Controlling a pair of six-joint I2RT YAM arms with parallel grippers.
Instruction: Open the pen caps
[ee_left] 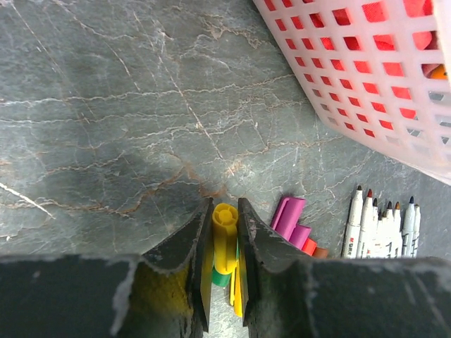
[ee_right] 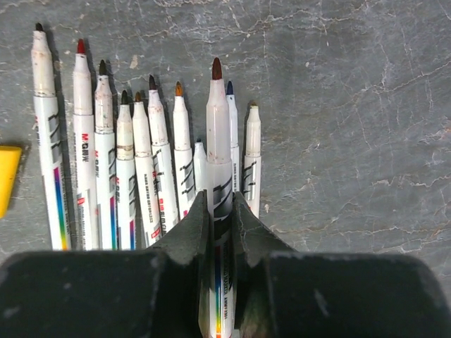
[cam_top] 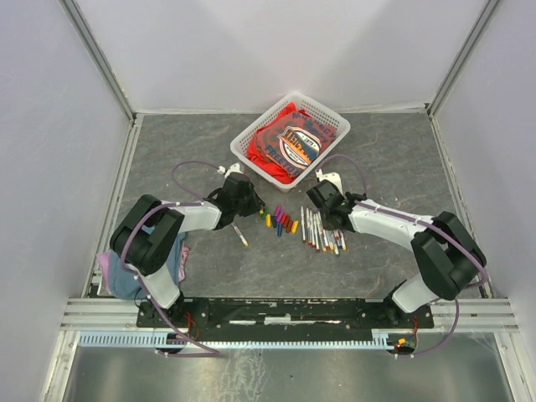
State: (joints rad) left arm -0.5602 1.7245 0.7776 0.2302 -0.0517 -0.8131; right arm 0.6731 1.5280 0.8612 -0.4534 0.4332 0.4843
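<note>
Several pen caps (cam_top: pixel 282 220) in yellow, purple, red and orange lie in a cluster at the table's centre. My left gripper (ee_left: pixel 225 204) is shut on a yellow cap (ee_left: pixel 225 236), held just above a green cap (ee_left: pixel 220 277) and other yellow ones; in the top view the left gripper (cam_top: pixel 254 203) is at the cluster's left end. Purple caps (ee_left: pixel 289 215) lie to its right. My right gripper (ee_right: pixel 218 197) is shut on an uncapped white pen with a brown tip (ee_right: pixel 218 134), above a row of uncapped pens (ee_right: pixel 120 169). In the top view the right gripper (cam_top: pixel 328 208) is over that row (cam_top: pixel 322 232).
A white basket (cam_top: pixel 251 136) holding red cloth stands at the back centre, close to the left gripper (ee_left: pixel 366 105). One lone pen (cam_top: pixel 240 235) lies left of the caps. A blue and pink cloth (cam_top: pixel 117 272) lies by the left arm's base. One yellow cap (ee_right: pixel 8 176) lies left of the pen row.
</note>
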